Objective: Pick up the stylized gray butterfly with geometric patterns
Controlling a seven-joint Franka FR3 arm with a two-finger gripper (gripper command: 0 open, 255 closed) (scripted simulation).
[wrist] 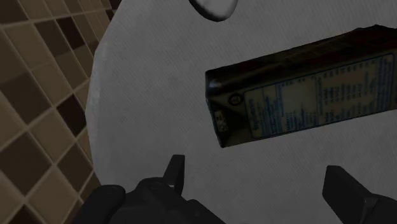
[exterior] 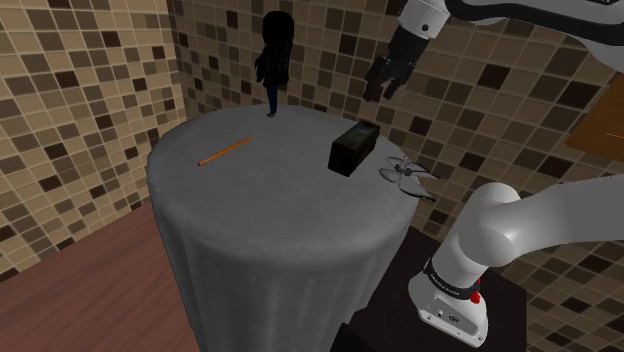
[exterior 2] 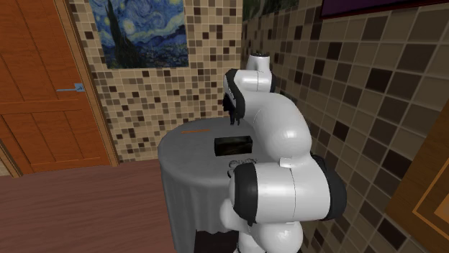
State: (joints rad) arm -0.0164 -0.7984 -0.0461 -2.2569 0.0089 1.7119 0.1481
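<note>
Mosaic-tiled walls ring a round table (exterior: pixel 262 225) draped in grey cloth. In the shoulder view the grey butterfly (exterior: pixel 408 176) lies at the tabletop's 3 o'clock rim, just beside a black box (exterior: pixel 352 150). The gripper (exterior: pixel 382 90) hangs above the box, its fingers spread wide and holding nothing.

You have 4 things on the table (exterior: pixel 270 225). In the shoulder view, the pencil (exterior: pixel 223 151) lies left, the figurine (exterior: pixel 273 62) stands behind, and the box (exterior: pixel 352 150) sits just left of the butterfly (exterior: pixel 407 175).
</note>
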